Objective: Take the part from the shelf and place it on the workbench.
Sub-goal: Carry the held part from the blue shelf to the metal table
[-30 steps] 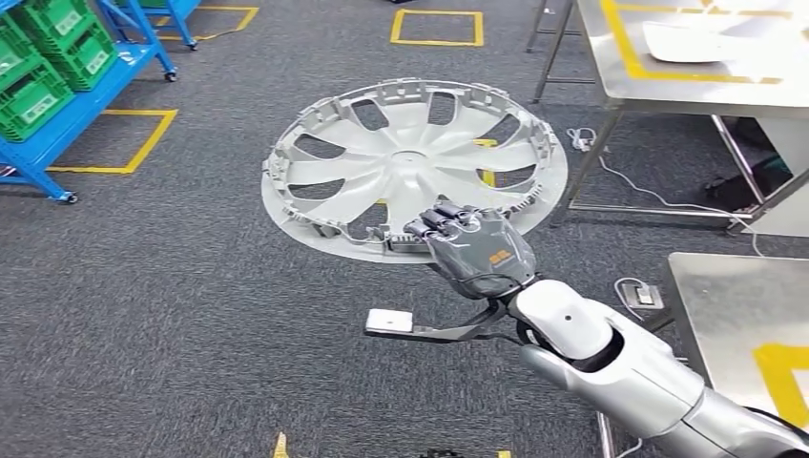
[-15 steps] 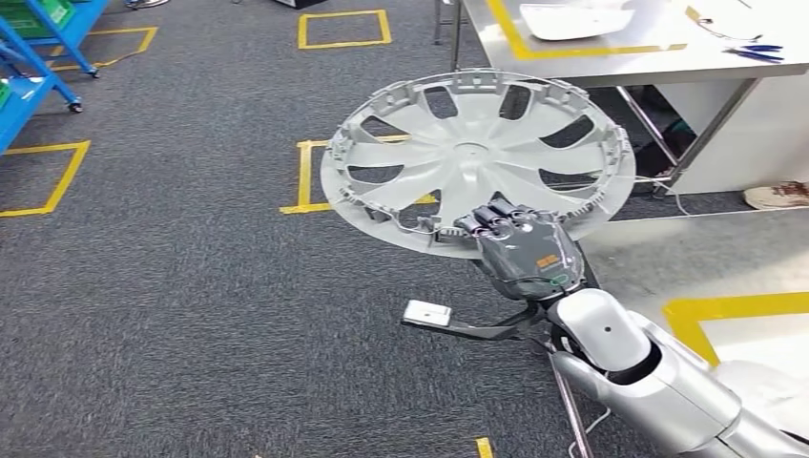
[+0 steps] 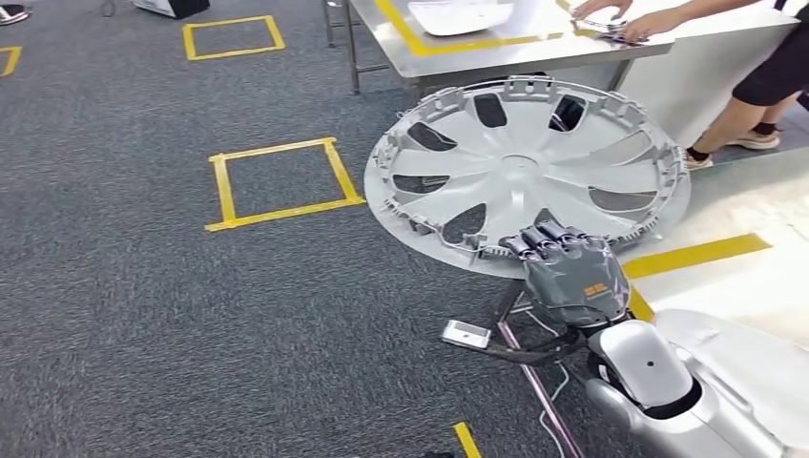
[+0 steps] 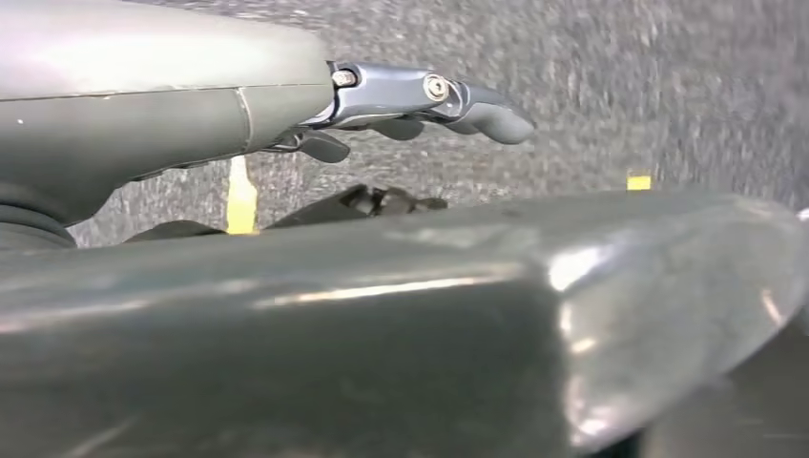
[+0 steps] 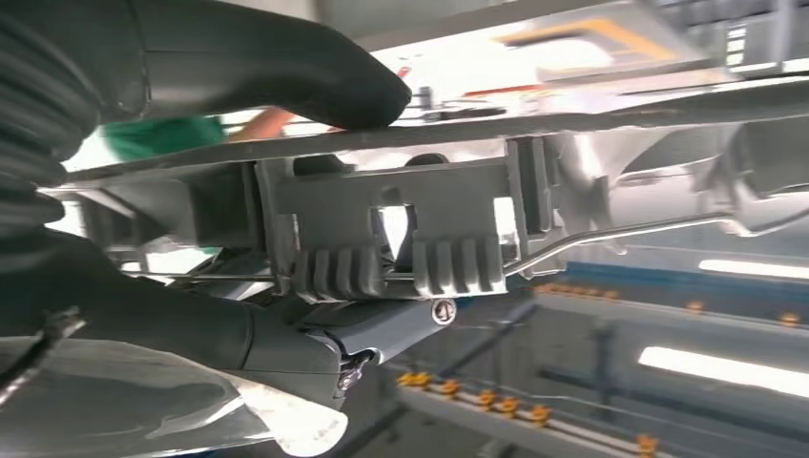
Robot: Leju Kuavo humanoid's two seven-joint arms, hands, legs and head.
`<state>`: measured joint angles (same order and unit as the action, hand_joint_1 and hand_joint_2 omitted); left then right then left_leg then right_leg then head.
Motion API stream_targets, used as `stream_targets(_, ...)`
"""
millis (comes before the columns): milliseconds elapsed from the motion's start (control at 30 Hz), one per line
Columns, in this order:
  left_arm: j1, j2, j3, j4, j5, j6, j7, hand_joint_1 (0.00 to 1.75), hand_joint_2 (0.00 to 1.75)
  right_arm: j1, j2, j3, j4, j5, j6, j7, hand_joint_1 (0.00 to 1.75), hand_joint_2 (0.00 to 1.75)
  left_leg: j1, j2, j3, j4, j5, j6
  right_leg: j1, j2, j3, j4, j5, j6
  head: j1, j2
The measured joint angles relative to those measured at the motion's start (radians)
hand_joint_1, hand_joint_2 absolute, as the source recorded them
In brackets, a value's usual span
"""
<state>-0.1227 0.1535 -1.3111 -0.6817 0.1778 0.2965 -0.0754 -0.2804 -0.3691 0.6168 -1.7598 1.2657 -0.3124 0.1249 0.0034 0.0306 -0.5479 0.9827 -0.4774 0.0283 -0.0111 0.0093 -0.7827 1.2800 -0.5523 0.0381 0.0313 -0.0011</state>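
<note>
One wheel cover (image 3: 525,172) held flat, ribbed side up, rim pinched by right hand (image 3: 570,275)

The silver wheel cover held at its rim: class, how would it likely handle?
The wheel cover probably is stiff and light: the right hand holds it level by one edge. Its thin spokes and rim clips may crack. Held off-centre, it could tilt.

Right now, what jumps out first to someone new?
The big silver-grey plastic wheel cover, held flat by its near rim in the robot's right hand, mid-picture in the head view. Behind it stands a steel workbench with yellow tape, where a person's hands are busy; a yellow tape square marks the grey carpet, left.
</note>
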Motion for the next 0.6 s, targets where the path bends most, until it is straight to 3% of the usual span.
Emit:
stream_targets(33,0.0,-0.005,0.01,0.006,-0.014,-0.011,0.002,0.0,0.0,0.015,-0.004,-0.006,-0.006,0.006,-0.002,0.002,1.75,1.75,0.001,0.014,0.001,0.001,-0.002,-0.002,-0.005,-0.006,0.005,-0.006,0.011,0.006,0.0,0.0)
stream_targets(67,-0.001,-0.012,0.022,0.013,-0.029,-0.022,0.004,0.0,0.0,0.034,-0.008,-0.014,-0.015,0.012,-0.004,0.006,1.75,1.75,0.003,0.027,0.002,0.002,-0.006,-0.006,-0.01,-0.015,0.032,-0.053,0.038,0.012,0.0,0.0)
stream_targets(133,-0.001,-0.023,0.05,0.025,-0.056,-0.042,0.009,0.0,0.0,0.082,-0.018,-0.039,-0.039,0.026,-0.013,0.017,1.75,1.75,0.005,0.046,0.005,0.01,-0.016,-0.019,-0.014,-0.059,0.11,-0.188,0.085,0.021,0.002,0.0)
stream_targets(200,0.004,-0.029,0.078,0.032,-0.076,-0.056,0.015,0.0,0.0,0.141,-0.026,-0.07,-0.071,0.042,-0.035,0.031,1.75,1.75,0.001,0.059,0.008,0.019,-0.026,-0.032,-0.01,-0.083,0.153,-0.256,0.094,0.012,0.001,0.0)
stream_targets(267,0.01,-0.03,0.098,0.035,-0.094,-0.066,0.02,0.0,0.0,0.195,-0.032,-0.1,-0.102,0.055,-0.059,0.041,1.75,1.75,0.001,0.076,0.015,0.019,-0.032,-0.04,-0.005,-0.063,0.154,-0.254,0.089,-0.009,-0.001,0.0)
stream_targets(333,0.013,-0.033,0.114,0.038,-0.109,-0.068,0.027,0.0,0.0,0.245,-0.036,-0.127,-0.133,0.063,-0.074,0.048,1.75,1.75,0.007,0.068,0.018,0.032,-0.052,-0.048,-0.006,-0.039,0.158,-0.254,0.087,-0.024,-0.002,0.0)
stream_targets(367,0.017,-0.034,0.125,0.04,-0.108,-0.056,0.037,0.0,0.0,0.272,-0.039,-0.142,-0.149,0.064,-0.083,0.049,1.75,1.75,0.009,0.047,0.007,0.065,-0.075,-0.051,-0.007,-0.028,0.161,-0.254,0.086,-0.03,-0.004,0.0)
stream_targets(433,0.041,-0.018,0.162,0.037,-0.092,-0.009,0.06,0.0,0.0,0.334,-0.049,-0.176,-0.179,0.057,-0.117,0.042,1.75,1.75,0.01,-0.002,-0.049,0.191,-0.139,-0.049,-0.004,-0.005,0.167,-0.255,0.083,-0.039,-0.008,0.0)
stream_targets(500,0.079,0.028,0.204,0.026,-0.073,0.018,0.066,0.0,0.0,0.396,-0.066,-0.211,-0.198,0.04,-0.158,0.03,1.75,1.75,0.008,-0.02,-0.111,0.31,-0.172,-0.042,0.003,0.027,0.172,-0.255,0.08,-0.046,-0.008,0.0)
stream_targets(533,0.097,0.053,0.221,0.02,-0.067,0.018,0.062,0.0,0.0,0.426,-0.073,-0.23,-0.206,0.031,-0.173,0.027,1.75,1.75,0.005,-0.024,-0.123,0.322,-0.16,-0.035,0.006,0.045,0.175,-0.255,0.078,-0.048,-0.008,0.0)
stream_targets(600,0.12,0.096,0.25,0.013,-0.064,0.015,0.056,0.0,0.0,0.481,-0.081,-0.265,-0.222,0.02,-0.185,0.028,1.75,1.75,-0.007,-0.043,-0.097,0.231,-0.084,-0.016,0.01,0.077,0.18,-0.255,0.077,-0.051,-0.009,0.0)
